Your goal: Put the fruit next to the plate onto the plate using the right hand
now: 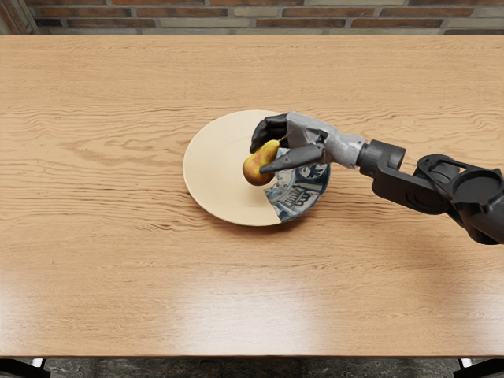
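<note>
Right hand [298, 146] around pear [256, 168], stem upper-right

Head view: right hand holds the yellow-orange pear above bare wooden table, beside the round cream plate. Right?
Not quite. The head view shows the right five-finger hand shut on the yellow-orange pear, but above the round cream plate, not above the bare wooden table beside it. I cannot tell whether the pear touches the plate.
</note>
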`<action>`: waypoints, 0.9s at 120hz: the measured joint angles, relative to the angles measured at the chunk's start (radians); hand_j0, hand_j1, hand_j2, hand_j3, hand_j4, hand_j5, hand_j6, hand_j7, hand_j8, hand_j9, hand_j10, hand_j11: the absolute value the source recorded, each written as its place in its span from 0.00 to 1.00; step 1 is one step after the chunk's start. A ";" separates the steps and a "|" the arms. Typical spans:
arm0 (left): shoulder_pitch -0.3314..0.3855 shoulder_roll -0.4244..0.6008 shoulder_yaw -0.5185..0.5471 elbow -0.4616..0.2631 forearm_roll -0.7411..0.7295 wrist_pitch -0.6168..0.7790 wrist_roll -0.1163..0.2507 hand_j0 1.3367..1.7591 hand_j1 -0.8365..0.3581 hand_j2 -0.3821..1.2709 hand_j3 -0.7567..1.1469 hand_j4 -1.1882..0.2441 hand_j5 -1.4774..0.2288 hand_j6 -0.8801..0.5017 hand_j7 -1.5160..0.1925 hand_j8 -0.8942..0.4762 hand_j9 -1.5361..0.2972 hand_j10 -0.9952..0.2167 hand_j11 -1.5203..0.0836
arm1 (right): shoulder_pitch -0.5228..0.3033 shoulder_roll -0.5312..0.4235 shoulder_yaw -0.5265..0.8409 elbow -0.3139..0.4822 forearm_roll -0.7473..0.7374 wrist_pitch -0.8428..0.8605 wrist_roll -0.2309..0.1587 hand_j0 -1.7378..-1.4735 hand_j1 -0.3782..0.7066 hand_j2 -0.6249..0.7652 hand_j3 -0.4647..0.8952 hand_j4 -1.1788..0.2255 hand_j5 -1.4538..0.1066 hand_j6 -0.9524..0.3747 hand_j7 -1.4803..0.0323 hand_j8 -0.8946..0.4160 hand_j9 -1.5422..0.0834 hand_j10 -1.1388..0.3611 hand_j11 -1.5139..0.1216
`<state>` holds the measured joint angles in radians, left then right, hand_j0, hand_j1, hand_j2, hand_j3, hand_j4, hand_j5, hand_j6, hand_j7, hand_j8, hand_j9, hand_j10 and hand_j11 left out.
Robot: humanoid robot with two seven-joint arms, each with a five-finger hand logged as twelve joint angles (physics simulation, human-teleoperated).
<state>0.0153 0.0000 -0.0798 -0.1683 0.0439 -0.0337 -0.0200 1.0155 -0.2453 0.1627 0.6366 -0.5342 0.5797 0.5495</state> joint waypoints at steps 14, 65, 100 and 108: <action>0.000 0.000 0.000 0.000 0.000 0.000 0.000 0.76 0.99 0.23 0.40 0.83 0.87 0.64 0.89 0.65 0.84 0.82 0.95 | 0.005 -0.004 -0.001 0.003 0.001 0.002 0.000 0.31 0.50 0.48 0.34 0.49 0.52 0.37 0.56 0.39 0.56 0.52 0.54; 0.000 0.000 0.001 0.000 -0.001 0.000 0.000 0.76 0.99 0.23 0.40 0.83 0.87 0.64 0.89 0.65 0.84 0.82 0.95 | 0.097 -0.130 0.037 0.009 0.006 0.015 -0.206 0.30 0.13 0.45 0.34 0.76 0.84 0.64 0.89 0.61 0.86 0.70 0.84; 0.009 0.000 0.002 0.000 -0.002 -0.002 0.000 0.76 0.99 0.23 0.40 0.83 0.87 0.64 0.89 0.65 0.84 0.82 0.95 | 0.119 -0.384 0.049 0.145 0.007 0.030 -0.335 0.30 0.07 0.45 0.34 0.81 0.90 0.69 0.94 0.65 0.92 0.73 0.89; 0.011 0.000 0.003 0.000 -0.002 -0.002 0.000 0.76 0.99 0.23 0.40 0.83 0.87 0.64 0.89 0.65 0.84 0.82 0.95 | 0.120 -0.410 0.051 0.156 0.007 0.030 -0.340 0.30 0.06 0.45 0.34 0.81 0.90 0.69 0.95 0.66 0.92 0.74 0.90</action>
<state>0.0260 0.0000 -0.0771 -0.1688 0.0417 -0.0354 -0.0200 1.1354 -0.6555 0.2141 0.7930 -0.5276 0.6102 0.2098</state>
